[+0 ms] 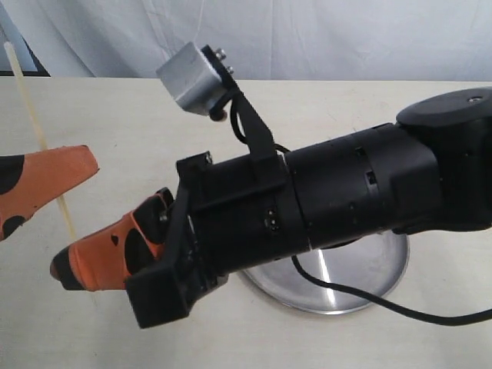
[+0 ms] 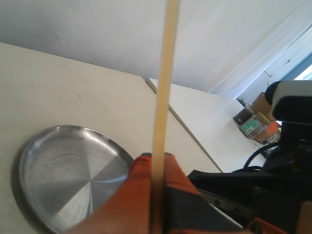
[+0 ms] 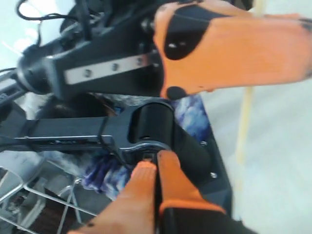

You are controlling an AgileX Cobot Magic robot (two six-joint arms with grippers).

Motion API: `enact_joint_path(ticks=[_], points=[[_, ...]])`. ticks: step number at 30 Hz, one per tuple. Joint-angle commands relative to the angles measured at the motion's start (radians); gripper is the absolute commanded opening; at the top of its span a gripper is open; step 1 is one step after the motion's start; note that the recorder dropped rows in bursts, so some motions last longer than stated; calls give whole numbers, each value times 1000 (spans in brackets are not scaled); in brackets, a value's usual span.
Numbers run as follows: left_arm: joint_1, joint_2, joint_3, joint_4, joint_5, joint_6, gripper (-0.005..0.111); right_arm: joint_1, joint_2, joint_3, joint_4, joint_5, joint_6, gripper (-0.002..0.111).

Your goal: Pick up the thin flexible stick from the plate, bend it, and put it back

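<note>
- The left fingers (image 2: 139, 180) pinch the stick (image 2: 163, 87) near the middle of its length, holding it nearly upright, lifted well off the plate (image 2: 58, 161).
- It looks light, springy and probably brittle, so it is best held near both ends and bent gently.
- The right fingers (image 3: 139, 195) are pressed together on nothing; the stick passes just beside them, not between.

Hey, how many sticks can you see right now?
1. The stick is held in the left end effector, off the plate. Another might be hidden where the right arm covers part of the plate.
</note>
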Motion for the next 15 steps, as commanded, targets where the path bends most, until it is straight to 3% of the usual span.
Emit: enact_joint_path(ticks=[1, 6, 8, 13, 15], points=[[-2, 1, -1, -20, 26, -4, 0, -1, -5, -7, -86, -66, -5, -1], [-2, 1, -1, -20, 28, -4, 0, -1, -5, -7, -99, -97, 3, 0], [-2, 1, -1, -20, 30, -4, 0, -1, -5, -7, -99, -104, 3, 8], [-2, 1, -1, -20, 42, -4, 0, -1, -5, -7, -96, -143, 3, 54], [-2, 1, -1, -20, 49, -33, 0, -1, -3, -7, -91, -167, 5, 62]])
